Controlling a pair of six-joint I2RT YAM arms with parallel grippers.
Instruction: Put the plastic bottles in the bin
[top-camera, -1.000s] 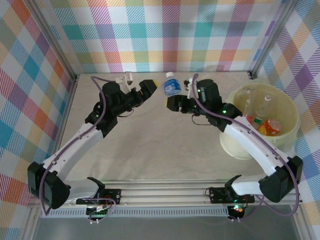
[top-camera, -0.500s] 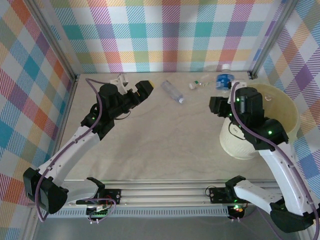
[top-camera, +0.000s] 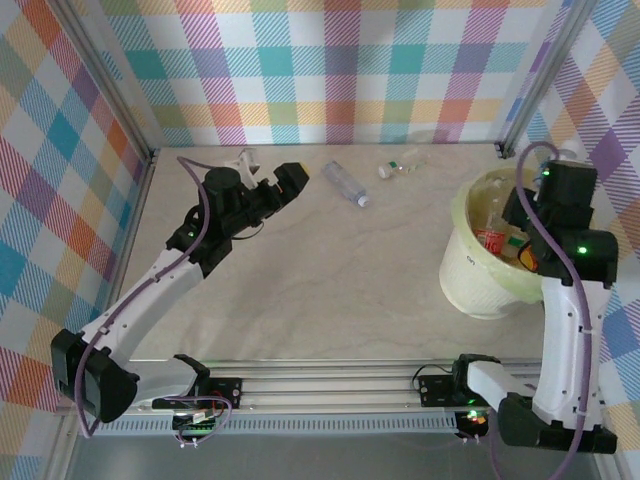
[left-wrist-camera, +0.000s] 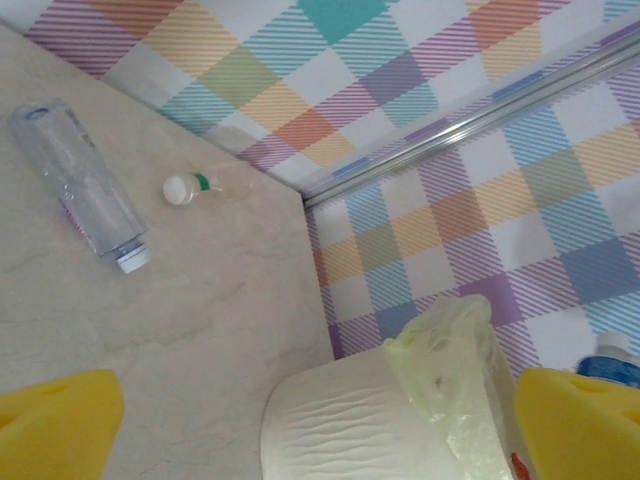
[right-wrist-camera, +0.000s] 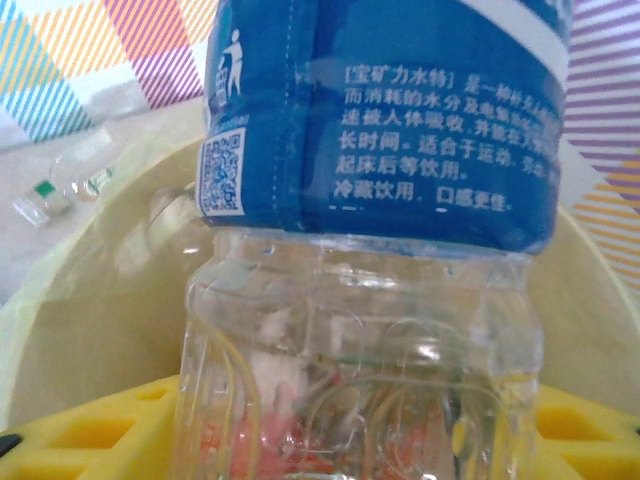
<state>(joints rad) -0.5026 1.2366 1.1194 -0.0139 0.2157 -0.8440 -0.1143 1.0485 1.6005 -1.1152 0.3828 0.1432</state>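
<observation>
The bin (top-camera: 478, 285), a pale yellow-green bucket, stands at the right of the table with several bottles inside, one red-labelled (top-camera: 489, 238). My right gripper (top-camera: 526, 212) hangs over the bin's mouth. In the right wrist view it (right-wrist-camera: 360, 425) is shut on a clear bottle with a blue label (right-wrist-camera: 380, 150), held between yellow fingers (right-wrist-camera: 90, 430) above the bin's rim (right-wrist-camera: 90, 300). My left gripper (top-camera: 291, 178) is open at the back left with nothing in it. Ahead of it lie a clear bottle (left-wrist-camera: 80, 185) and a small white-capped bottle (left-wrist-camera: 195, 187).
Both loose bottles rest near the back wall, the clear one (top-camera: 345, 183) and the small one (top-camera: 397, 167). Checked walls close in the table on three sides. The bin's crumpled liner (left-wrist-camera: 450, 350) sticks up at its rim. A metal rail (top-camera: 330, 385) runs along the near edge.
My right arm has swung from the back middle of the table to over the bin, carrying the blue-labelled bottle. The left arm has hardly moved.
</observation>
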